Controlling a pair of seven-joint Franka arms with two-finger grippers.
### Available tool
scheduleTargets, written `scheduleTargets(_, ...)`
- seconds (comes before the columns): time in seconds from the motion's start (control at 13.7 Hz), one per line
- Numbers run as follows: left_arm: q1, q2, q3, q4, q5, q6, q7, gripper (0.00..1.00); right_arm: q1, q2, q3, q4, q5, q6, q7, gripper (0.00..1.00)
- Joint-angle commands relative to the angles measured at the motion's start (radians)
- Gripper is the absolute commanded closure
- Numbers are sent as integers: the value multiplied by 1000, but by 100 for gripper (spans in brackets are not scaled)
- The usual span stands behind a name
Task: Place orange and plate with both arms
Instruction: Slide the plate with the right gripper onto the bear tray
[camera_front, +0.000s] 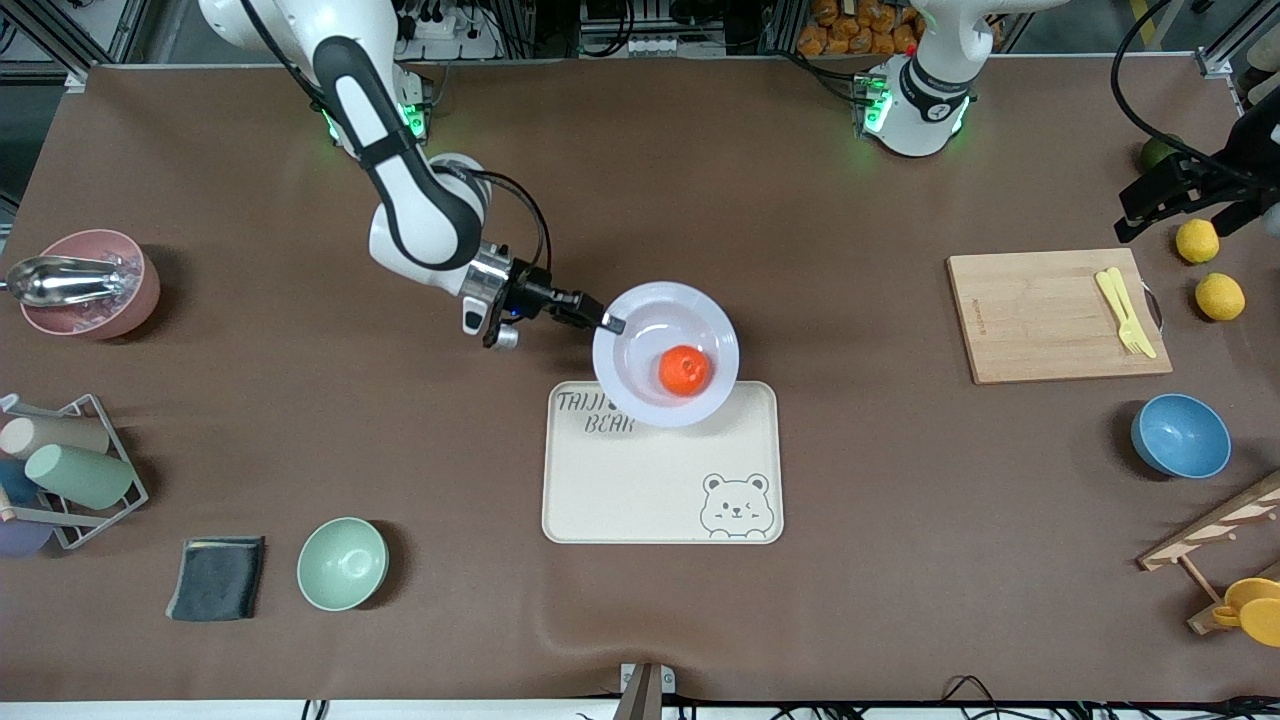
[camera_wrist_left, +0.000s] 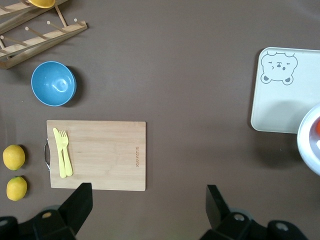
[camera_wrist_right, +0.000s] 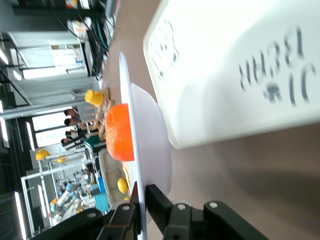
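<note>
1. over the bear-print tray (camera_front: 640, 480), at its edge nearest the robots' bases, hangs the plate (camera_front: 640, 395), held up off the counter (camera_front: 300, 400) and overlapping the tray's lettering in the front view; the right wrist view shows it lifted clear, with open space between plate and tray.
2. right arm reaches out from its base toward mid-counter, forearm angled down, wrist turned so the right end effector (camera_front: 606, 322) comes at the plate side-on and meets the rim on the side toward the right arm's end of the counter.
3. that end effector is pinching the plate's rim, one finger above it and one below, as the right wrist view shows.
4. left end effector (camera_wrist_left: 147, 202) waits spread wide and carrying nothing, high over the cutting board (camera_wrist_left: 97, 155) at the left arm's end, well apart from the plate.
5. the orange (camera_front: 684, 370) sits in the plate's well, off-centre, away from the pinched rim.
6. the move ahead, as i read it: the rest of the tray lies nearer the front camera than the plate, so the right arm, much the closer one, has to carry it that way and lower it level, or the orange may roll.
</note>
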Motion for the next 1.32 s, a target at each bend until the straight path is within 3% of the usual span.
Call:
scheduleTargets(0.0,-15,-27,14,-22,-24,-14,19,0,-54,135,14,164,41,4,6,100)
scheduleTargets(0.29,-21,-36,23,-23,-23,-16,19,0,-85,316,14,364,50,4,2,100)
scheduleTargets(0.73,-21,-33,23,-25,-23,-22,8,0,-89,396,13,384,50,5,-61,99)
scheduleTargets(0.88,-21,-33,23,-25,-23,-23,7,0,-100,393,11,384,41,19,-83,0)
scheduleTargets(1.02,-21,-35,23,-23,-23,-23,8,0,-97,369,1,401,-26,100,-69,0)
scheduleTargets(1.24,-21,-36,24,-23,-21,-29,8,0,-124,326,-15,409,-250,149,13,0)
